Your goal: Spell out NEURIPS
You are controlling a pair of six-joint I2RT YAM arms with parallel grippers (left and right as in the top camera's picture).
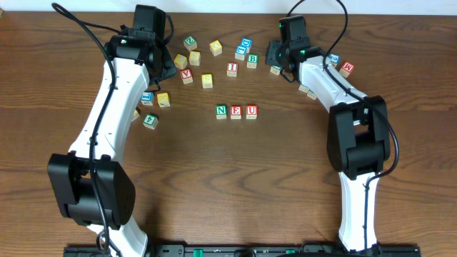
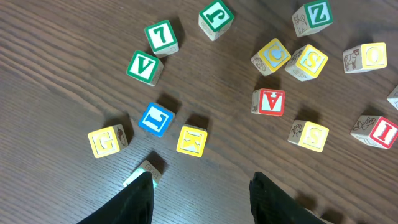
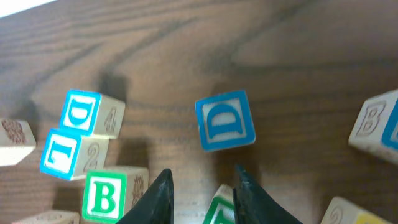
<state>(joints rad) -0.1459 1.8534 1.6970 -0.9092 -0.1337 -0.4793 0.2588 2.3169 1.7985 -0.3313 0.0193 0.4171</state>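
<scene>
Evidently the step in hand is fetching the fourth letter. The N, E and U cubes (image 1: 236, 111) sit in a tight row behind and well to the left of the right gripper (image 3: 199, 182), between the two arms. Its jaws stand narrow, flanking a green-lettered cube (image 3: 219, 209) whose letter is cut off, and whether they pinch it I cannot tell. To do this well, the pads should meet two flat opposite faces squarely, not a corner. The lift should go straight up, so the blue D cube (image 3: 225, 120) just ahead of the fingertips and the green B cube (image 3: 106, 196) just to their left are not nudged. The left gripper (image 2: 202, 180) hangs half open, holding nothing, with the red I cube (image 2: 379, 132) far to its right. All the cubes are pale wood, crisp-edged, with painted faces; the table (image 1: 178, 178) is dark and grained.
</scene>
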